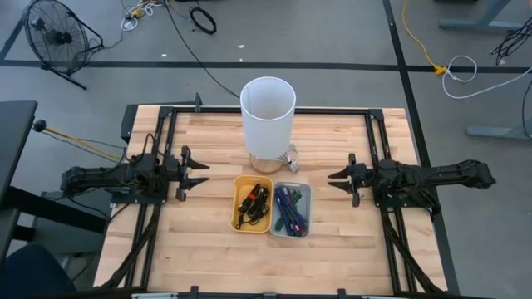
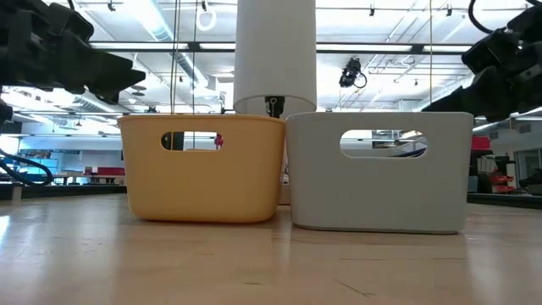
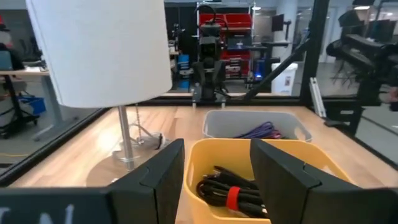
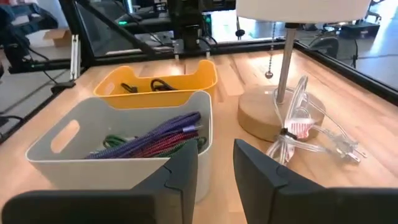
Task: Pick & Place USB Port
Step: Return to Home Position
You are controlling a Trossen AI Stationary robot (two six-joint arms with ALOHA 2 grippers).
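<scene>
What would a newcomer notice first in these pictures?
The white lamp stands at the far middle of the table. In front of it sit the yellow bin with black cables and the gray bin with violet cables. The left gripper and right gripper flank them, jaws open.

On the surface [image 1: 199, 241], the left bin [image 1: 236, 204] and right bin [image 1: 308, 209] stand touching side by side just in front of the lamp [image 1: 268, 104], each with cables [image 1: 253, 203] inside, and the lamp's cord [image 1: 292, 155] lies by its base on the right.
</scene>
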